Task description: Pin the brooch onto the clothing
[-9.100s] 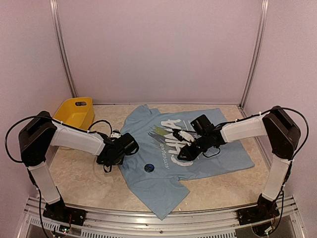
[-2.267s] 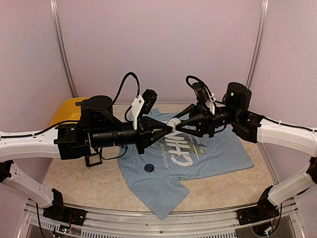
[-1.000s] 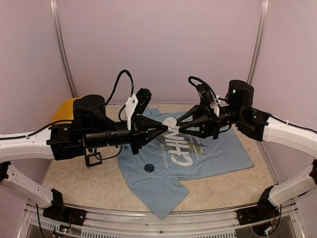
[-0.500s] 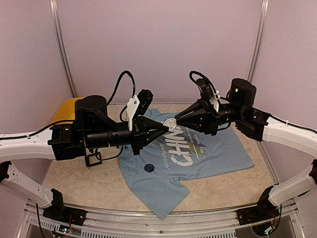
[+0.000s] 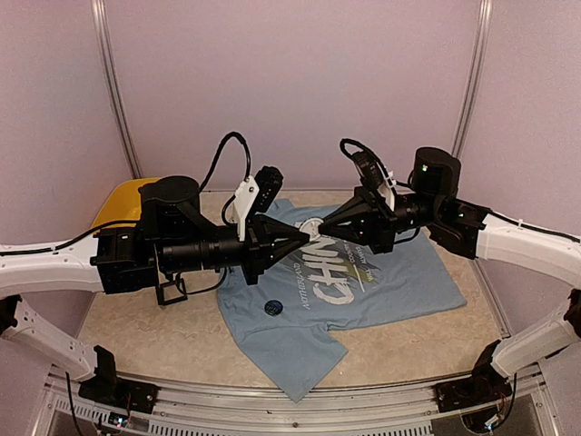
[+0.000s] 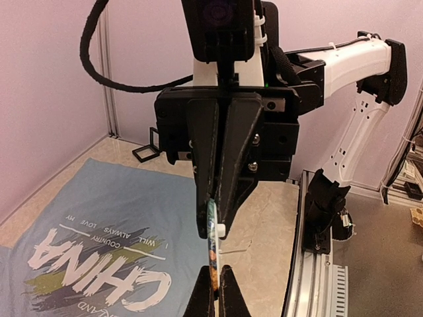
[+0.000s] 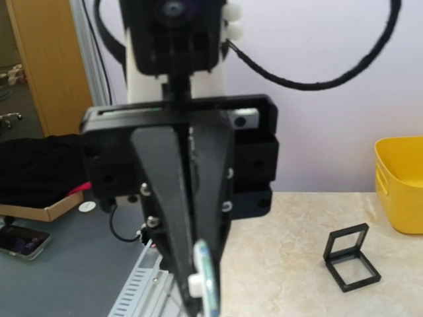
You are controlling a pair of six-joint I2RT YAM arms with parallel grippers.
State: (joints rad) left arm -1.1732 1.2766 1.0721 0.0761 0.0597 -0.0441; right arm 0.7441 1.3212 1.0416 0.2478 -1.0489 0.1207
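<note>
The light blue T-shirt (image 5: 399, 282) with white "CHINA" lettering lies flat on the table; it also shows in the left wrist view (image 6: 86, 198). Both arms are raised above it, tip to tip. A round, white-edged brooch (image 5: 311, 226) hangs between them. My left gripper (image 5: 303, 233) is shut on its lower edge; in the left wrist view my left gripper (image 6: 217, 284) pinches the brooch (image 6: 212, 247) edge-on. My right gripper (image 5: 320, 226) is closed on the opposite edge, as the left wrist view shows for the right gripper (image 6: 217, 221). In the right wrist view the brooch (image 7: 207, 277) is blurred and close.
A small dark round disc (image 5: 273, 308) lies on the shirt's lower left. A yellow bin (image 5: 123, 202) stands at the back left. A black square frame (image 5: 171, 291) sits on the table left of the shirt, also in the right wrist view (image 7: 350, 257).
One second ago my right jaws were open beside the brooch; they have since closed on it. Since the earliest picture both arms have risen far and turned. The left gripper closed on the brooch about three seconds ago.
</note>
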